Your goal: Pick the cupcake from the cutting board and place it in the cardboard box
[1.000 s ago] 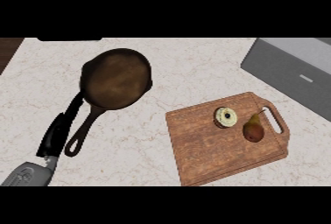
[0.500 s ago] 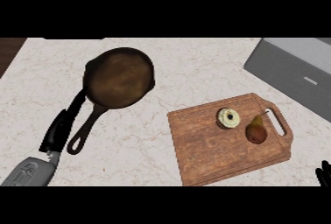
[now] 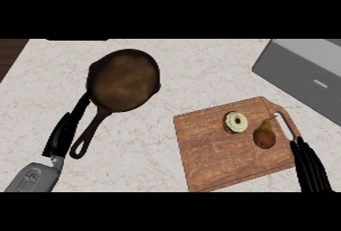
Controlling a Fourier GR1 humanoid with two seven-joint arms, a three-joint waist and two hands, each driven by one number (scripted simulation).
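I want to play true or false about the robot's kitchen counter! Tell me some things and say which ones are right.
1. The cupcake sits on the cutting board. True.
2. A pear lies beside the cupcake. True.
3. The right hand holds the cupcake. False: its straight fingers reach over the board's right edge, apart from the cupcake.
4. The frying pan is on the cutting board. False: it rests on the counter, left of the board.
5. The pan has food in it. False: it looks empty.
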